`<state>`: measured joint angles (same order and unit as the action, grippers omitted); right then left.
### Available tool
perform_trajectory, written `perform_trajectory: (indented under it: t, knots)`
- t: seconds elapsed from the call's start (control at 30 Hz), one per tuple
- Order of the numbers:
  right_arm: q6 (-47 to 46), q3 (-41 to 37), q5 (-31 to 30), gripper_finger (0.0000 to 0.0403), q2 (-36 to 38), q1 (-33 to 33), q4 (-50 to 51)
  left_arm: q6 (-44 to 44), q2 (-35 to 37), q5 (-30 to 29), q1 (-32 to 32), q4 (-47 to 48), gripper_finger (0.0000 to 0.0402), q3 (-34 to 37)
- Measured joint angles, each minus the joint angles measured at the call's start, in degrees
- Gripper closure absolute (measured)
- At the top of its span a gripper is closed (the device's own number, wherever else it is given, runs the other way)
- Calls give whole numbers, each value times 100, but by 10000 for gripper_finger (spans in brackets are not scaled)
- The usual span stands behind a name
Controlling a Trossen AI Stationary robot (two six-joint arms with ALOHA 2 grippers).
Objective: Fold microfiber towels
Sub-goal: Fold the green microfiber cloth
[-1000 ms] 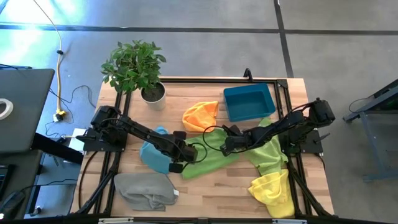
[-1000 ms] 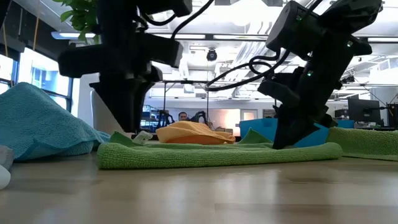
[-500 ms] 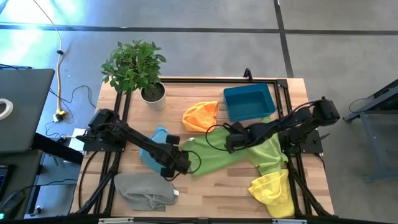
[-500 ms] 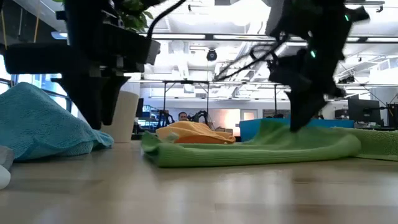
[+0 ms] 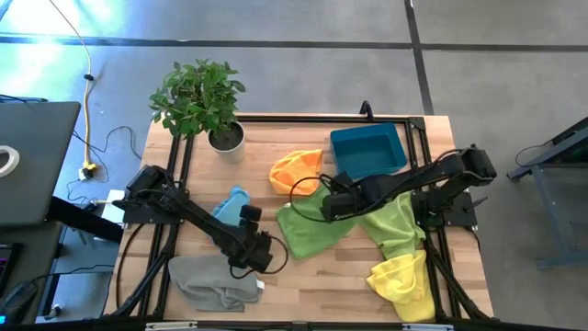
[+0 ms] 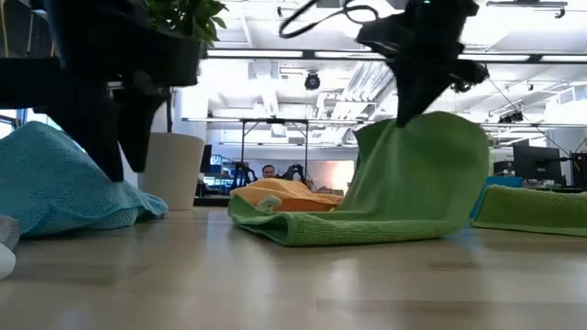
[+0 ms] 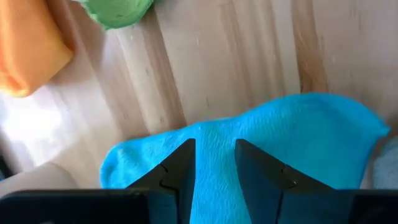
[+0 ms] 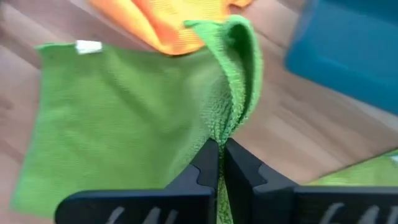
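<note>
You see a fuzzy, matt green towel point(image 8: 124, 112), a smooth blue plastic bin point(image 5: 367, 150), and a satin-finished wooden table point(image 5: 303, 280).

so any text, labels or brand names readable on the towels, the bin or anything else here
No readable text in any view.
Green towel: a small white tag at one corner, too blurred to read.
Blue bin: no marking visible.
Plant pot: plain white, no label visible.

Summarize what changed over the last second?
The right gripper, shut on the green towel, lifted its edge almost straight up. The left gripper let go of the green towel and backed off toward the grey towel. Light blue towel, yellow towel and blue bin unmoved.
</note>
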<state>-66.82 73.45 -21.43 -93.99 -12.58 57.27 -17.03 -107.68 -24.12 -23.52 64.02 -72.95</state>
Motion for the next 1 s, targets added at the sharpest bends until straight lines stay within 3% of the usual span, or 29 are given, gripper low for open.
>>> perform_trajectory:
  t: [0.23,0.63,1.0]
  knots:
    - [24,1246,181,403,-1269,-191,216,-251,0,-490,-390,410,298,0]
    - [115,3692,207,403,-3233,-370,882,-852,0,-679,-917,569,298,2]
    - [-22,4233,260,402,-4039,-446,779,-1423,0,-700,-1453,582,298,2]
